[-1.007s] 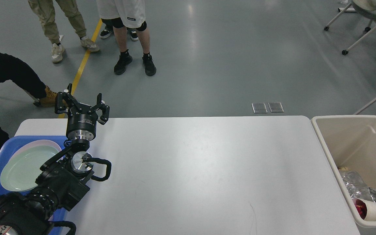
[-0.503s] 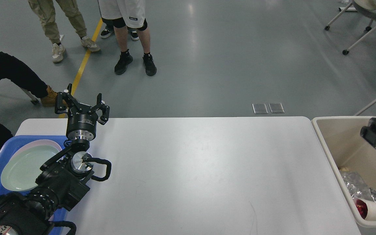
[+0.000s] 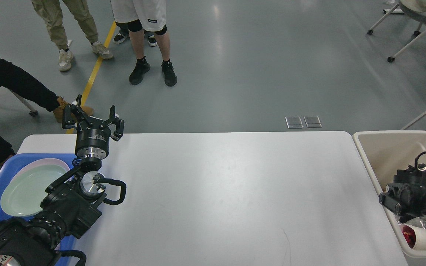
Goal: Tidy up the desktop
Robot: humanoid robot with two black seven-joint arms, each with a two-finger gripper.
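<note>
Now the right pincer (image 3: 386,202) sits low over the beige bin (image 3: 368,155) at the right edge of the bench (image 3: 227,192). A moment ago it was higher, near the bin's far corner. It looks dark and small, so I cannot tell if it is open. The left pincer (image 3: 93,120) has not moved. It is open and holds nothing, up by the far left corner. A plate (image 3: 28,188) lies in the blue tray (image 3: 9,162) there. Nothing lies on the bench top, so I think the tidying is almost done.
</note>
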